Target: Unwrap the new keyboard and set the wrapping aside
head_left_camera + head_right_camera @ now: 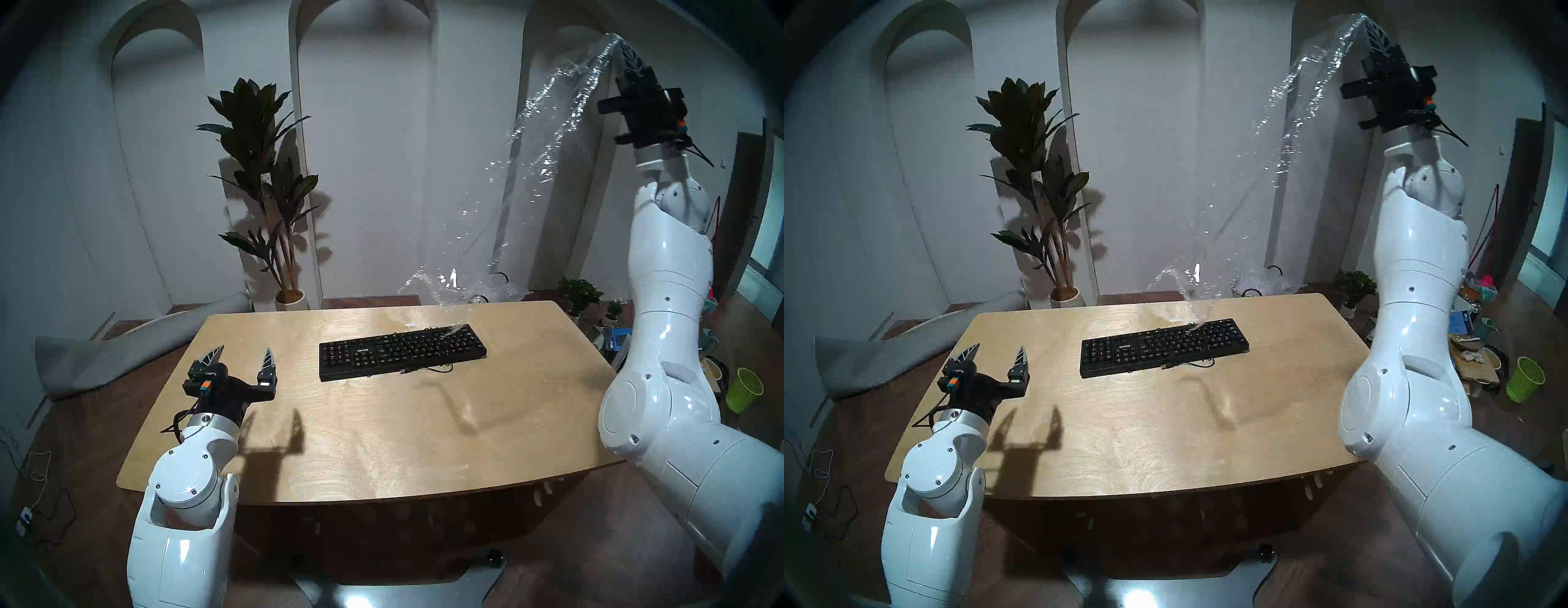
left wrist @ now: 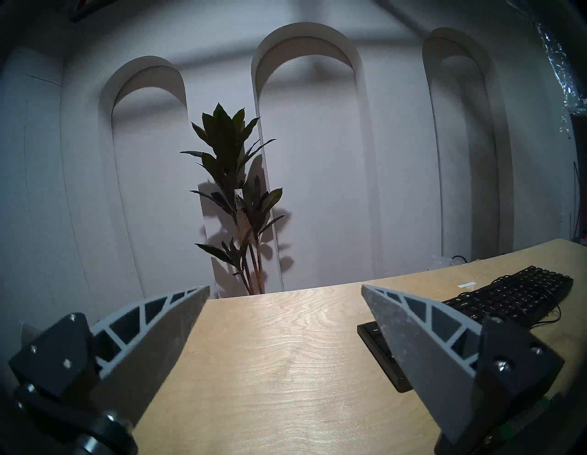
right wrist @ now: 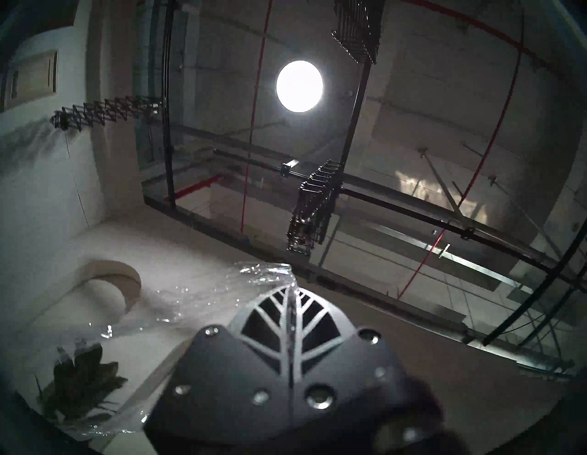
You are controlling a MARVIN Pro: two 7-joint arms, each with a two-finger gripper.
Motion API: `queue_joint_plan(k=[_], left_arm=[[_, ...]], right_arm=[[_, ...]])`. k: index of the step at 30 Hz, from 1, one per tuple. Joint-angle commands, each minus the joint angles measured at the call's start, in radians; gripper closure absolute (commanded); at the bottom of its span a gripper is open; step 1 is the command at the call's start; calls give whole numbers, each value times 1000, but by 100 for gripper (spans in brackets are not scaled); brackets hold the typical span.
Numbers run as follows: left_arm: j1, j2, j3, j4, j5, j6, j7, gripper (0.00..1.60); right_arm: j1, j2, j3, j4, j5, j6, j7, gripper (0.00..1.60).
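- Right gripper (image 1: 620, 42) is raised high at far right, fingers (image 3: 290, 317) pressed together on the top end of the wrapping (image 1: 547, 140); the wrist view shows film pinched in the seam between them.
- Likely reason for the height: the film is longer than the keyboard (image 1: 402, 351), so it takes a tall lift to draw it off the end.
- Wrapping hangs as a slanted strip, long axis running from the fingers down and leftward to the keyboard's right end. Its lowest edge looks to be brushing the keys there (image 1: 1197, 325); whether it touches or clears I cannot tell.
- Keyboard lies flat on the worktop (image 1: 382, 433), far-centre, keys up and bare. Long axis runs left-right, slightly skewed, right end a little farther from the robot. Cable (image 1: 428, 368) loops along the near edge.
- Left gripper (image 1: 244, 361) hovers over the worktop's left side, fingers (image 2: 409, 327) wide apart, holding nothing, near the keyboard's left end; probably placed to steady it if the film drags.
- Judgement: unwrap nearly done; setting the film aside is not yet done.
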Motion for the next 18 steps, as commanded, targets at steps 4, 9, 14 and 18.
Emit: queue_joint_plan(k=[4, 9, 14, 18], left_arm=[[-23, 7, 18, -22, 13, -11, -3, 0], [-30, 7, 35, -15, 24, -11, -5, 0], [-34, 7, 48, -12, 31, -8, -8, 0], [-35, 7, 49, -13, 34, -7, -8, 0]], right_arm=[[-68, 128, 98, -135, -112, 135, -20, 160], [-112, 159, 107, -128, -219, 219, -21, 160], [-123, 162, 75, 1, -328, 215, -43, 160], [-123, 144, 59, 80, -398, 219, -95, 160]])
